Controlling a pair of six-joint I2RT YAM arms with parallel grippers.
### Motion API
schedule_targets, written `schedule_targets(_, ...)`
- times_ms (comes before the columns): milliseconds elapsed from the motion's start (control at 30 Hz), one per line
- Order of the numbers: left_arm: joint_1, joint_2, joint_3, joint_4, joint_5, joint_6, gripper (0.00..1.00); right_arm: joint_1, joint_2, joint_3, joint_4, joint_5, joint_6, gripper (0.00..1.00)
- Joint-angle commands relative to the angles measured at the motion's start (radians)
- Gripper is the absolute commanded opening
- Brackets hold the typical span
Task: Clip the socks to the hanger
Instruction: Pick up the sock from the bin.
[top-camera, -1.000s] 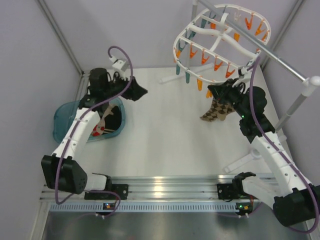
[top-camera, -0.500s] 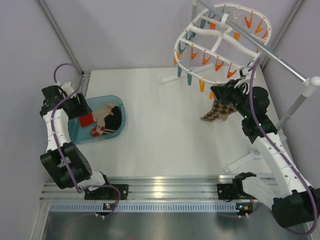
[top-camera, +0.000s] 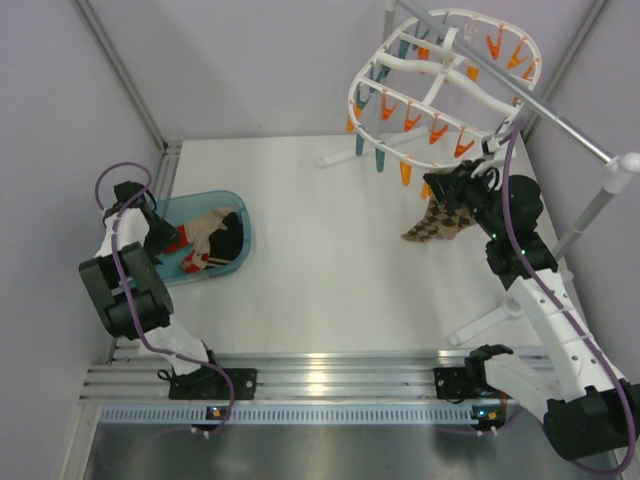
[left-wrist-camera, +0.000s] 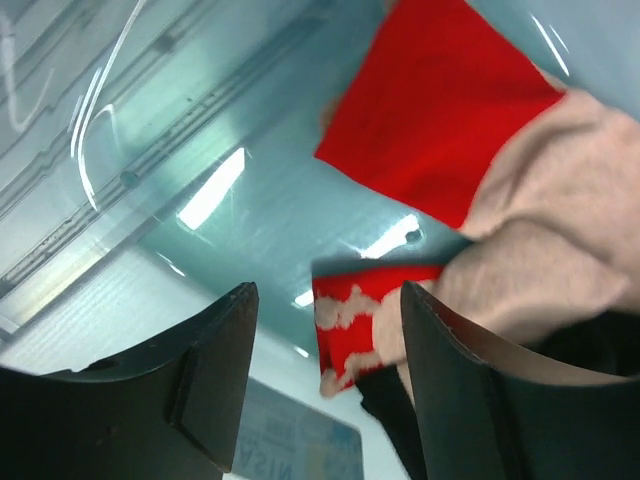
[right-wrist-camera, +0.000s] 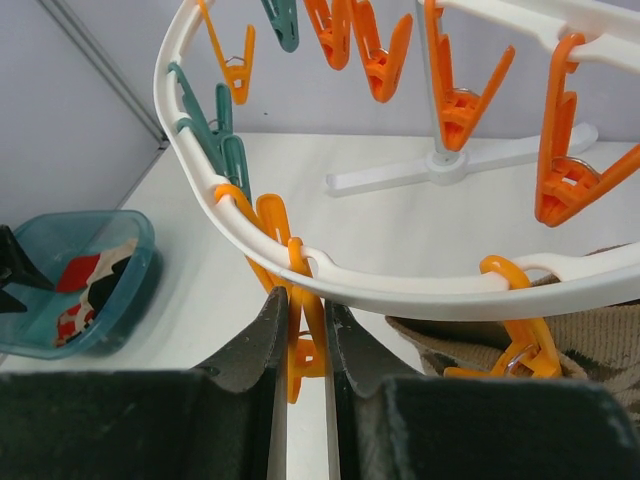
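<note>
The red-and-cream socks (top-camera: 205, 228) lie in a teal basin (top-camera: 235, 205) at the left. In the left wrist view the red end (left-wrist-camera: 440, 120) and cream part (left-wrist-camera: 560, 230) of one sock fill the top right. My left gripper (left-wrist-camera: 325, 297) is open and empty just above them, at the basin's left side (top-camera: 162, 235). The white hanger (top-camera: 440, 70) with orange and teal pegs hangs at the back right. My right gripper (right-wrist-camera: 303, 300) is shut on an orange peg (right-wrist-camera: 300, 335) on the ring's near rim (right-wrist-camera: 420, 295); it also shows in the top view (top-camera: 443, 187).
A red sock with cream patches (left-wrist-camera: 365, 320) and a black one lie in the basin too. A brown argyle sock (top-camera: 435, 222) hangs from a peg beside my right gripper (right-wrist-camera: 570, 345). A grey rail stand (top-camera: 565, 125) with white feet (top-camera: 345, 155) holds the hanger.
My left arm has swung from the middle back to the far left, folded down, and brought its open gripper over the basin's socks. The right gripper has held its peg, barely moving.
</note>
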Motion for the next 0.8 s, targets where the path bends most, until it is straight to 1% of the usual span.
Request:
schedule_targets(0,-0.039,0.012,0.046,0.078,-0.149,-0.13,0.63,-0.014,-0.025,0.015,-0.002,-0.013,-0.022,0.0)
schedule_targets(167,-0.058,0.079,0.103,0.102,-0.184,-0.181,0.61,-0.018,-0.022,0.02,-0.002,-0.014,-0.03,0.0)
schedule_targets(333,-0.068,0.14,0.186,0.075,-0.21,-0.216,0.6,-0.018,-0.012,0.031,-0.002,-0.013,-0.027,0.0)
schedule_targets(533,-0.078,0.217,0.258,0.076,-0.18,-0.229,0.6,-0.018,-0.006,0.041,-0.002,-0.003,-0.029,0.0)
schedule_targets(567,-0.082,0.226,0.261,0.073,-0.177,-0.229,0.6,-0.018,-0.003,0.045,-0.028,-0.003,-0.03,0.0)
schedule_targets(767,-0.096,0.268,0.252,0.069,-0.169,-0.246,0.6,-0.018,0.012,0.074,-0.045,0.01,-0.039,0.0)
